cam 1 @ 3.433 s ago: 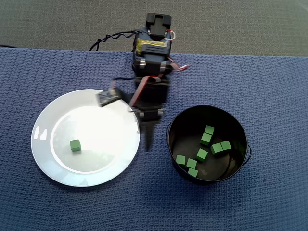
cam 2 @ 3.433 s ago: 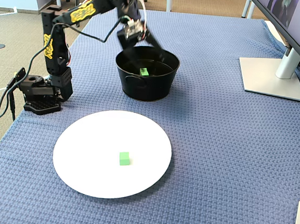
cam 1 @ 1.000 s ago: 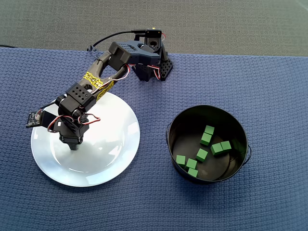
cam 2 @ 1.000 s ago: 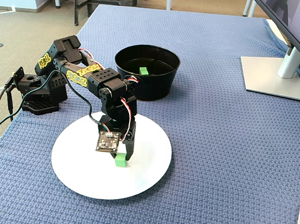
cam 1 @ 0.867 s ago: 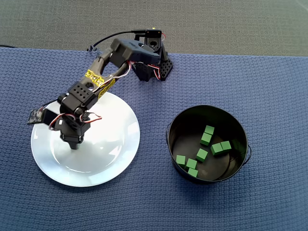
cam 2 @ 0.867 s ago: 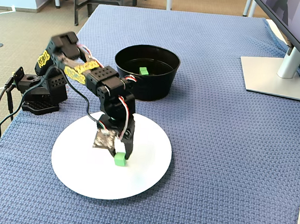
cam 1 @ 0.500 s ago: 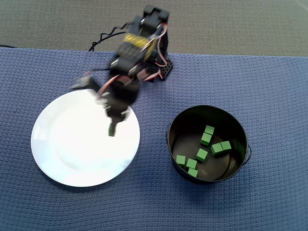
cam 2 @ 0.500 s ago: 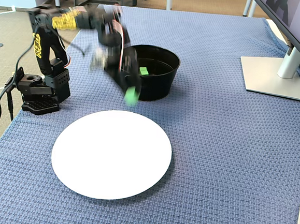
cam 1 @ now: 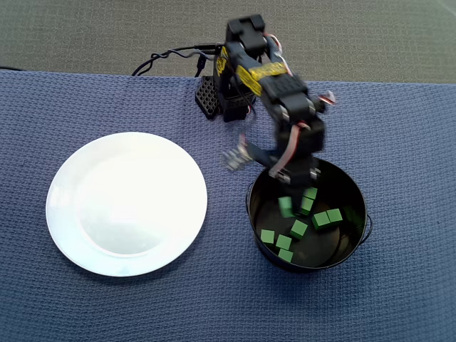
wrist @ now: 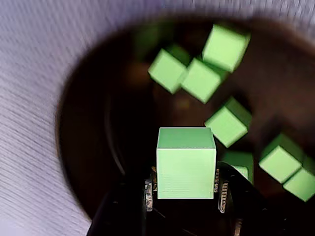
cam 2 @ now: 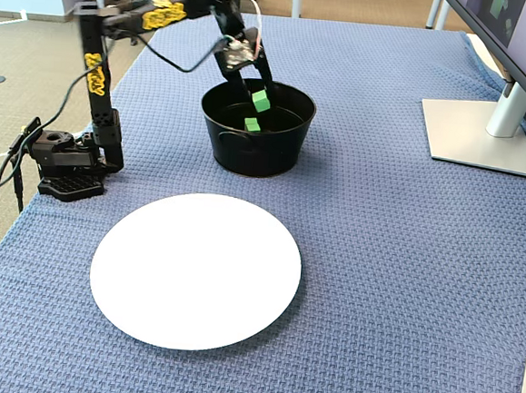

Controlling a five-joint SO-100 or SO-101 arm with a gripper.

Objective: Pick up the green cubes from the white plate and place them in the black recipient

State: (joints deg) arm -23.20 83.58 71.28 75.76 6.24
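My gripper (wrist: 185, 191) is shut on one green cube (wrist: 186, 152), gripping it by its two sides. In the overhead view the gripper (cam 1: 286, 204) hangs over the black recipient (cam 1: 356, 187) a little left of its middle, well inside its rim. Several green cubes (cam 1: 298, 229) lie loose on its dark bottom, and the wrist view shows these cubes (wrist: 227, 123) below the held one. The fixed view has the held cube (cam 2: 261, 99) above the pot's opening (cam 2: 255, 155). The white plate (cam 1: 127, 203) lies to the left with nothing on it.
A blue woven cloth (cam 1: 399, 128) covers the table. The arm's base (cam 2: 69, 168) stands at the cloth's edge with cables trailing off it. In the fixed view a monitor stand (cam 2: 482, 136) sits at the right.
The arm picked the last cube off the plate, lifted it, and swung right across the plate's edge to above the black pot. The plate is now bare.
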